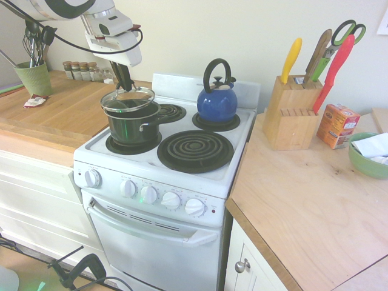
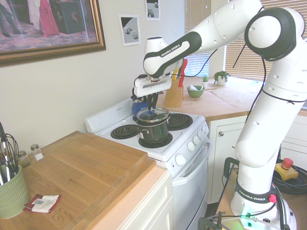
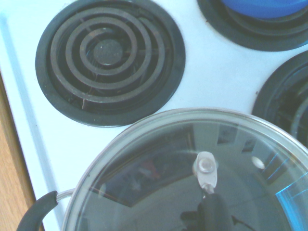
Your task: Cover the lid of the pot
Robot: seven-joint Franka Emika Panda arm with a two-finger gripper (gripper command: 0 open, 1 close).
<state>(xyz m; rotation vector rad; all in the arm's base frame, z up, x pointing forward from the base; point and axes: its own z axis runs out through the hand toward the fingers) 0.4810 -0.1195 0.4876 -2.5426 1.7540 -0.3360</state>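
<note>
Lid (image 1: 128, 99) hanging tilted just above pot (image 1: 133, 126), knob pinched in closed pincer (image 1: 125, 84). Placing step underway. Next: level, centre over rim, lower, release.

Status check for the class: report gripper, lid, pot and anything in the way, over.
Gripper shut on lid by its knob. Lid just above pot, not seated. Nothing between them; blue kettle stands apart.

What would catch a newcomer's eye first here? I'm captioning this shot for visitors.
The gripper holds the glass lid by its knob just above the dark pot on the stove's front-left burner. Behind sits a bright blue kettle, and on the counter a knife block with colourful handles.
</note>
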